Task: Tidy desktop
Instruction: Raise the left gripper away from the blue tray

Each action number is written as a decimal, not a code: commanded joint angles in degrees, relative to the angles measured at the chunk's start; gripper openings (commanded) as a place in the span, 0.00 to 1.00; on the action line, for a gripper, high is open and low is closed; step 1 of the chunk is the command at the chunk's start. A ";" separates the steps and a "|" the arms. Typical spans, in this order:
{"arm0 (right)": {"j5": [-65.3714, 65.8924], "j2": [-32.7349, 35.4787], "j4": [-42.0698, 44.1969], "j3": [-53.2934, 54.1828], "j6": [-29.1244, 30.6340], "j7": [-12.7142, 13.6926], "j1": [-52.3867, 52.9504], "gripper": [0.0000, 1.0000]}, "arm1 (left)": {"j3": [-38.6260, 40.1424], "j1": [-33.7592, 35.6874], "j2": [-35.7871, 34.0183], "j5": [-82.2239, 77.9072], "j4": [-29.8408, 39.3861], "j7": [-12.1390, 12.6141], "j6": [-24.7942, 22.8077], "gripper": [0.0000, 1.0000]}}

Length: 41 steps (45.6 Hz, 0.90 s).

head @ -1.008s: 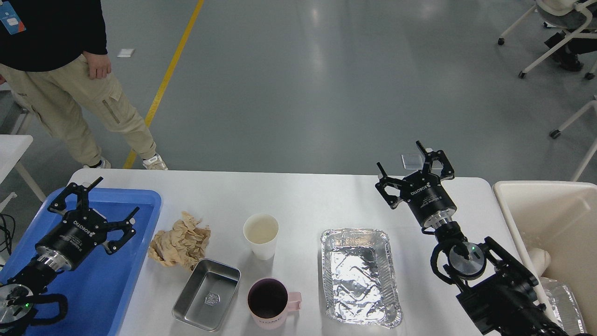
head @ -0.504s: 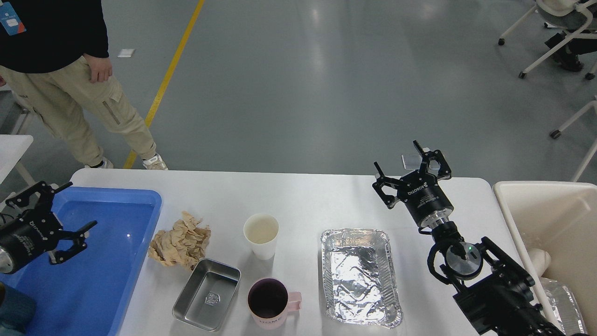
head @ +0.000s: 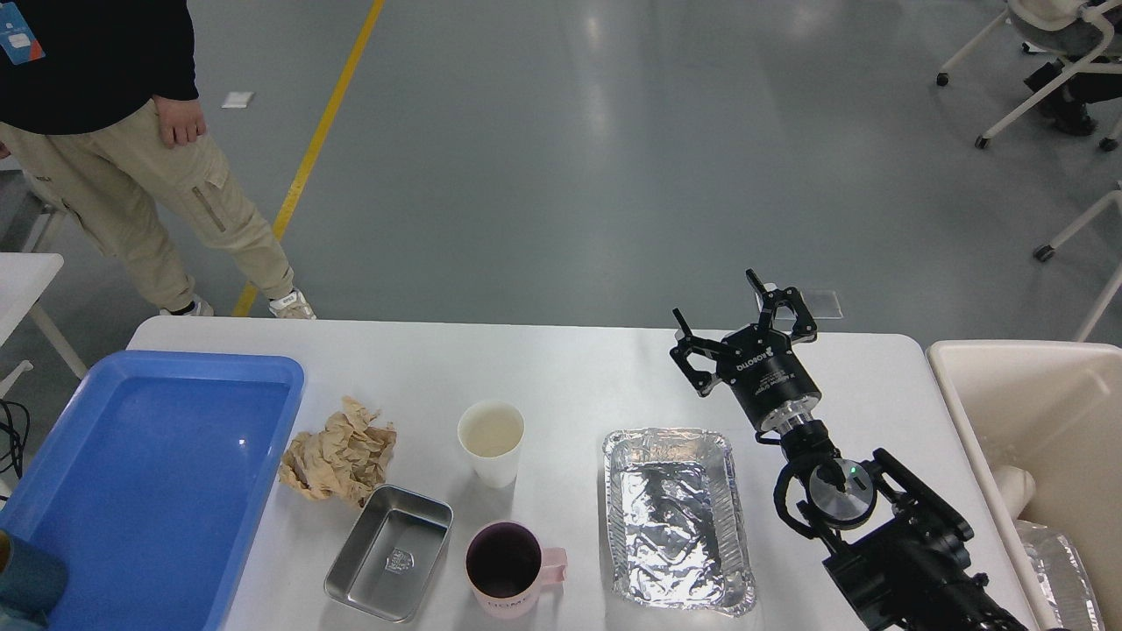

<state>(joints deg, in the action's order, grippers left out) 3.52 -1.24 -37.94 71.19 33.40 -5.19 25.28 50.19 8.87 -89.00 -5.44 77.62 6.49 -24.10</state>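
Tabletop tidy barely begun: five items out, one mug in the tray

Tabletop [head: 561,368] fills the lower middle of the head view, white and wide, with a blue tray [head: 53,535] resting on its left end and a cream bin [head: 964,386] standing just beside its right end.

Scattered across the middle:
- crumpled brown paper [head: 337,451], lying just beside the tray's right rim
- white paper cup [head: 490,441], upright, near the centre
- steel pan [head: 388,552], right way up, just in front of the paper
- pink mug [head: 507,570], upright, handle to the right, near the front edge
- foil tray [head: 677,519], right way up and empty, right of centre

Right hand [head: 736,324] hovers above the tabletop's far right part, beyond the foil tray's far corner, fingers spread apart and gripping nothing. Left hand out of view altogether; its state cannot be told.

Progress, judged from the layout: close to the start. Blue tray holds a dark teal mug at its near left. Bin shows something pale and a bit of foil inside, too cropped to identify. All five loose items are untouched and apart from one another.

Left to do, probably: sort each piece, likely reusable ware to the tray and rubbish such as the paper to the bin. Foil tray sits nearest the open right hand, so seems the natural first pick.
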 commanded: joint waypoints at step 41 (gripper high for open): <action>0.00 3.27 -5.92 0.27 -0.35 0.00 -4.89 1.00 | -0.36 0.54 3.48 -1.68 -11.34 -6.49 -1.29 0.98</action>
<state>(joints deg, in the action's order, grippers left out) 3.52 2.28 -43.17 71.46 33.29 -5.19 20.45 49.47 9.24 -85.96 -7.36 68.67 0.13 -22.72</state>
